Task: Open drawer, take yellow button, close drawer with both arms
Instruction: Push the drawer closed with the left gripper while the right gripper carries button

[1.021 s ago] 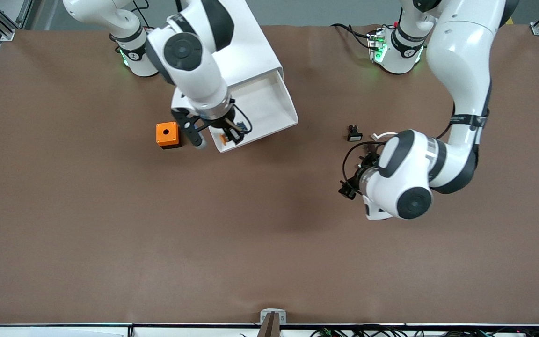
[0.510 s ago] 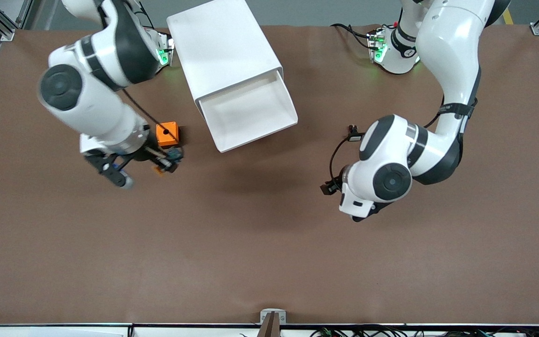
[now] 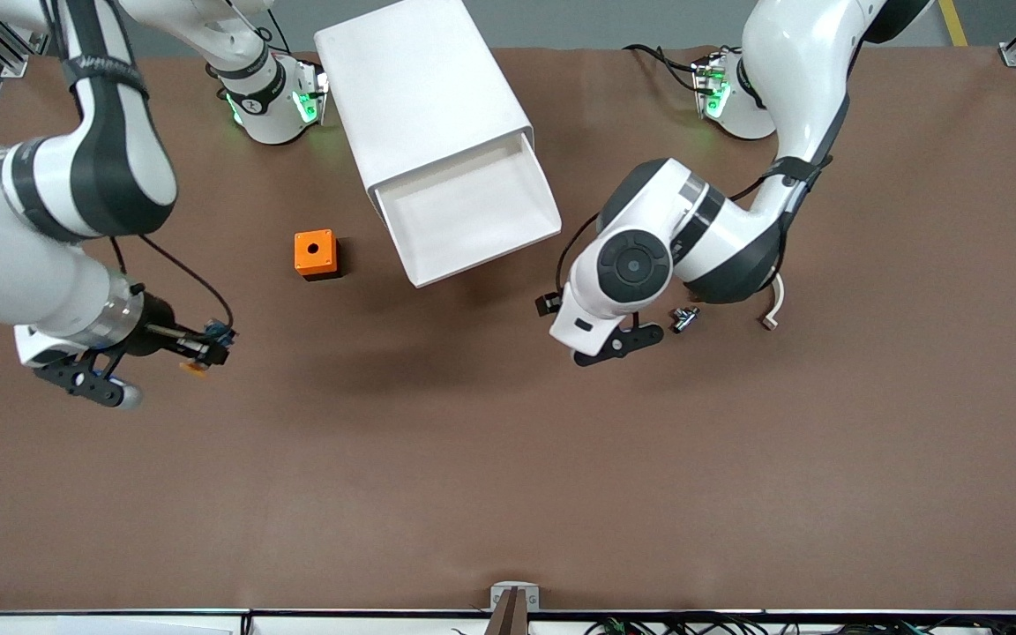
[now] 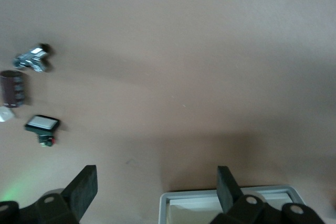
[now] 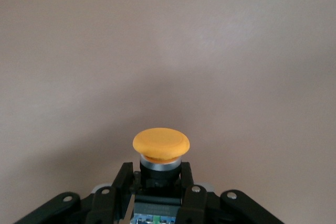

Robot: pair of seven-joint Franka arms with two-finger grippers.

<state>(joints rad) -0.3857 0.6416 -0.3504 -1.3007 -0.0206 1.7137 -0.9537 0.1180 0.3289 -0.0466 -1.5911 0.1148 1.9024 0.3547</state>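
the right gripper [image 5: 157,195] clenches the button [image 5: 160,148] between its fingers [image 5: 122,184], cap poking out past them. the left gripper [image 4: 155,184] hangs released beside the drawer [image 3: 473,216].

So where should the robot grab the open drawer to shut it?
By its front wall, coming from the table in front of it. The drawer sticks out of the cabinet, so that raised wall stands free, facing the camera. The open left tool hovers over the table nearby; the right tool, at its end, holds the button.
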